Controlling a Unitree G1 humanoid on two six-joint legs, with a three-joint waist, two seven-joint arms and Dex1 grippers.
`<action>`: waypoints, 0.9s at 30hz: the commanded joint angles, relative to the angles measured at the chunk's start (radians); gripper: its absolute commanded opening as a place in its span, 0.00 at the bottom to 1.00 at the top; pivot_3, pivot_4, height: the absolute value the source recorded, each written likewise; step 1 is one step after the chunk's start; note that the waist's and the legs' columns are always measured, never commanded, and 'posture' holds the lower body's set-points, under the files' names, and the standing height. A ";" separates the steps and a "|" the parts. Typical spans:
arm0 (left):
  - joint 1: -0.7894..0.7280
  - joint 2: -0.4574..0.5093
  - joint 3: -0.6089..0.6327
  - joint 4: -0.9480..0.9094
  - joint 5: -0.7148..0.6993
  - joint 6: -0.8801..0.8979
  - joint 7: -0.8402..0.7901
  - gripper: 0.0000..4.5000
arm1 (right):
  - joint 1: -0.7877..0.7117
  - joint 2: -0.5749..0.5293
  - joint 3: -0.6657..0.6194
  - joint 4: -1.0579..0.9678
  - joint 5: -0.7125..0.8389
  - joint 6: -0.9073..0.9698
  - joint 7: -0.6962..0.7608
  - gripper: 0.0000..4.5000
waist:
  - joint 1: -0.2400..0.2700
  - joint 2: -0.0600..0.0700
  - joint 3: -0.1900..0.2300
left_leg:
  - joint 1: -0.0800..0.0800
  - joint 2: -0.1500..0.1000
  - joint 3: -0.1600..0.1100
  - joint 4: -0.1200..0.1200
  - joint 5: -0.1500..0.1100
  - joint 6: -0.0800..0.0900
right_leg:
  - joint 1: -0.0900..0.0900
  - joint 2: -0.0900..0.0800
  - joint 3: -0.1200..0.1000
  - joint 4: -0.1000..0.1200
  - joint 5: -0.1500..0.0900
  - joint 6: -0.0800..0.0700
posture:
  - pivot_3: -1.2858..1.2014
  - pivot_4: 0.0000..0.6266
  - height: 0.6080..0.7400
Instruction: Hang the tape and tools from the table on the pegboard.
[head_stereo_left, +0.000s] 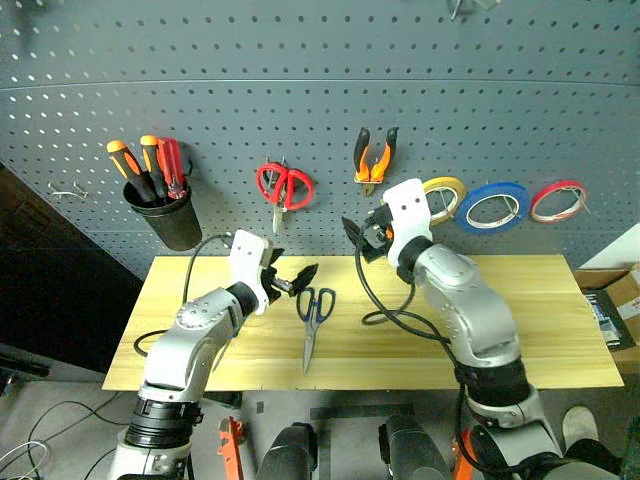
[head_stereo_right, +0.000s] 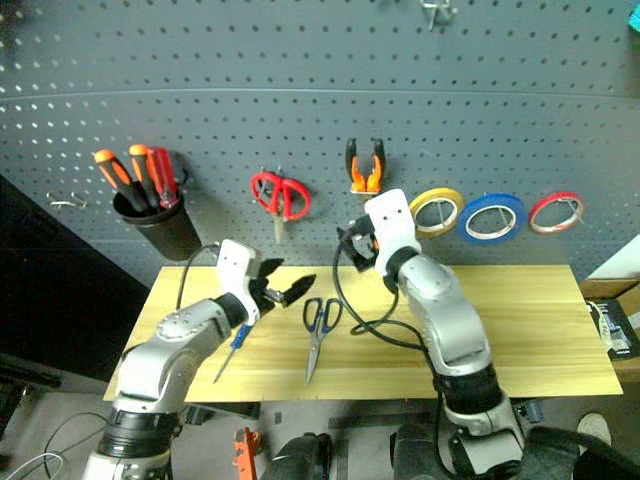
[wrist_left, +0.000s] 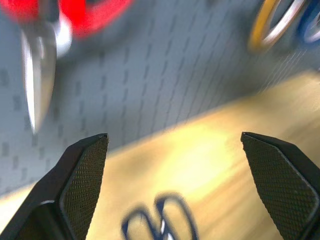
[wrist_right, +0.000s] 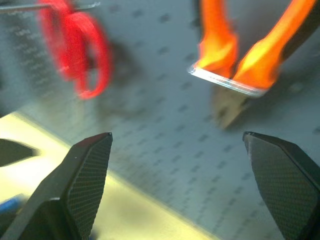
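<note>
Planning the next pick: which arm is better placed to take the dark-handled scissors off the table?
Probably left: the left hand is open just beside the scissors, while the right hand is up by the pegboard.

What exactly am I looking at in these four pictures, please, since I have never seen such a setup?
A humanoid robot faces a pegboard above a wooden table. Two pictures come from its head cameras, two from cameras on its wrists. The left end effector and right end effector are both open and hold nothing. On the table lie steel scissors and a blue-handled screwdriver. The pliers and blue tape already hang on the board, beside red scissors, yellow and red rings and a cup of screwdrivers.
</note>
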 joint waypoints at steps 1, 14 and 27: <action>0.027 -0.028 -0.054 -0.025 0.058 0.134 0.100 1.00 | 0.044 -0.060 -0.028 -0.196 0.187 0.207 0.124 0.99 | 0.000 0.000 0.000 | 0.000 0.000 0.000 0.000 0.000 0.000 | 0.000 0.000 0.000 0.000 0.000 0.000 | 0.48 0.36 1.00; -0.031 -0.312 -0.139 0.164 0.249 0.311 0.410 1.00 | 0.114 -0.140 -0.018 -0.272 0.269 0.320 0.090 0.99 | 0.000 -0.002 0.001 | -0.001 -0.001 0.000 0.000 0.000 0.000 | 0.001 -0.001 -0.001 -0.002 0.000 0.000 | 0.47 0.37 1.00; -0.036 -0.380 -0.057 0.288 0.292 0.342 0.477 1.00 | 0.164 -0.249 -0.034 -0.337 0.337 0.360 0.102 0.99 | 0.000 -0.003 0.002 | -0.002 -0.001 0.000 0.000 0.000 0.000 | 0.001 -0.001 -0.001 -0.004 0.000 0.000 | 0.46 0.38 1.00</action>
